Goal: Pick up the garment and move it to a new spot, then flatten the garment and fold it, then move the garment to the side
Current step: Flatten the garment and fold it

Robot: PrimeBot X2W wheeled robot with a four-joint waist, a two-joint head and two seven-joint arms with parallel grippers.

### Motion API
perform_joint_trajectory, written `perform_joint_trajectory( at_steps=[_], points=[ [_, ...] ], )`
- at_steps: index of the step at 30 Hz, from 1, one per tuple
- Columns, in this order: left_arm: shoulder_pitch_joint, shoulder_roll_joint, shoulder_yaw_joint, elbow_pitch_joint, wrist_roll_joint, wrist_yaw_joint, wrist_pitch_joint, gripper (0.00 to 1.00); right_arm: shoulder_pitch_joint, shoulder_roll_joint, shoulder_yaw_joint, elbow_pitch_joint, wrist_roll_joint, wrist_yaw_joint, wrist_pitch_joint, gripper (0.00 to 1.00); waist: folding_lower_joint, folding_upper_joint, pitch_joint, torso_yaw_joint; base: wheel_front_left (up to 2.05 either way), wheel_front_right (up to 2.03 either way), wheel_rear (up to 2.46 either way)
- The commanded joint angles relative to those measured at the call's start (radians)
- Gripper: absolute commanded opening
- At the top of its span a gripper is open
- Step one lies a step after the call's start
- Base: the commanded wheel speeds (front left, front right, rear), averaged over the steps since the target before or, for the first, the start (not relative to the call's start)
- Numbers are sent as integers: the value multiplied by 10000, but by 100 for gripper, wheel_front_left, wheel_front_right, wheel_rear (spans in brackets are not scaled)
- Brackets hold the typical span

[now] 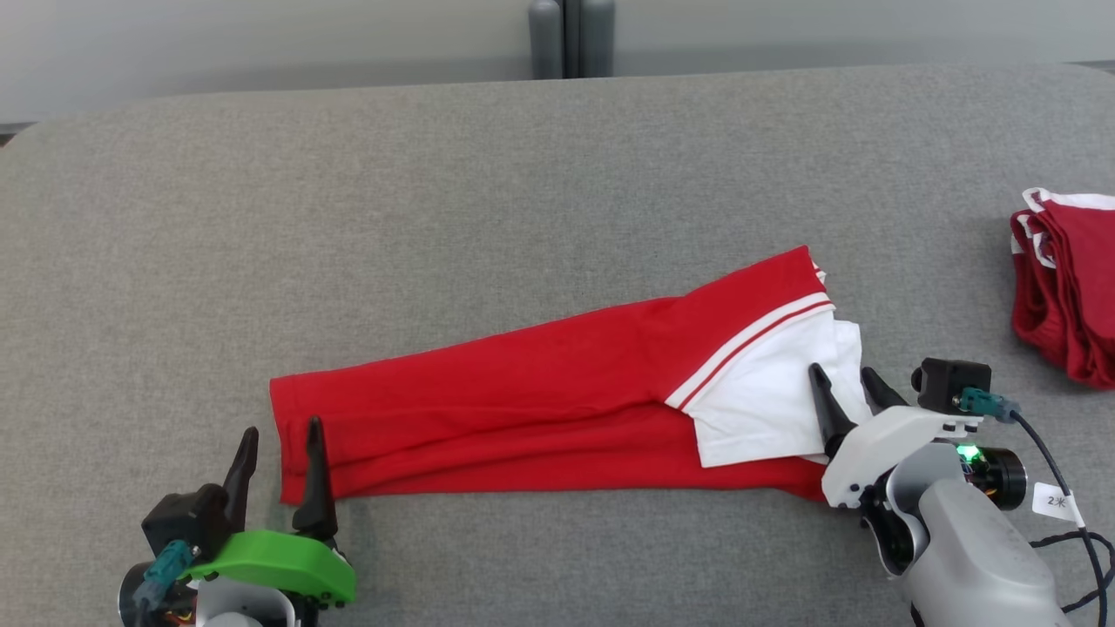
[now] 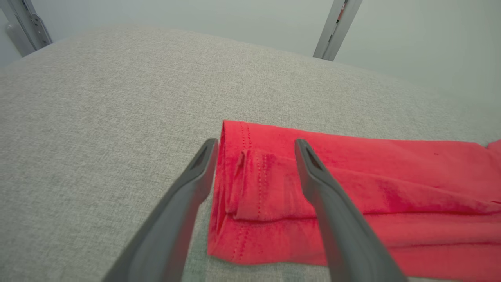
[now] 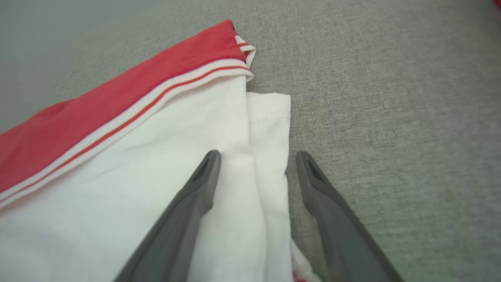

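As the garment (image 1: 540, 401) lies left to right:
left gripper (image 1: 282, 427) and right gripper (image 1: 841, 369), jaws parted, straddle its opposite ends.

The garment (image 1: 523, 392) is soft matt cloth, red with a white part and ribbed striped trim. The table (image 1: 435, 192) wears coarse, matt grey woven fabric. The left gripper's (image 1: 283, 427) 2 fingers (image 2: 332, 211) look like smooth dull dark plastic, its cover (image 1: 279, 562) smooth green plastic.
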Motion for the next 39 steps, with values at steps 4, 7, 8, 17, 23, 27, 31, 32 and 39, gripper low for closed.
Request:
perform_joint_trajectory(
  at_steps=[4,7,8,17,23,27,31,32,39],
  points=[
    [-127,-12,-22,16,-99,25,-1,100,322,165,1468,562,1340,16,27,16,1,0,-10,54,0,0,0],
    [15,3,-17,42,-77,25,-1,100,383,172,2441,337,2191,28,-152,0,1,0,-67,-17,0,0,0],
    [51,3,-22,47,-70,25,-2,100,357,162,2702,289,2396,27,-236,0,1,0,-84,-48,0,0,0],
    [198,-33,-167,82,-24,25,-1,100,-231,-310,1617,1099,1986,-22,-1164,0,1,0,-365,-282,0,0,0],
    [370,-67,-187,39,-19,25,-1,100,167,-574,71,1,1229,-19,-1211,0,1,0,-606,-565,0,0,0],
    [452,-106,-241,56,-33,25,-1,100,486,-340,-253,-1190,722,-16,-1213,0,1,0,-678,-683,0,0,0],
    [451,-138,-310,112,-30,25,-1,100,659,-70,604,-2349,933,-15,-1215,0,1,0,-714,-677,0,0,0],
    [456,-142,-361,132,-36,25,-1,100,682,-33,1020,-2635,1117,-15,-1215,0,1,0,-722,-638,0,0,0],
    [420,-156,-646,282,-87,25,-1,100,563,1,4475,-4077,3369,-15,-886,0,1,0,-820,-1,0,0,0]
  ],
)
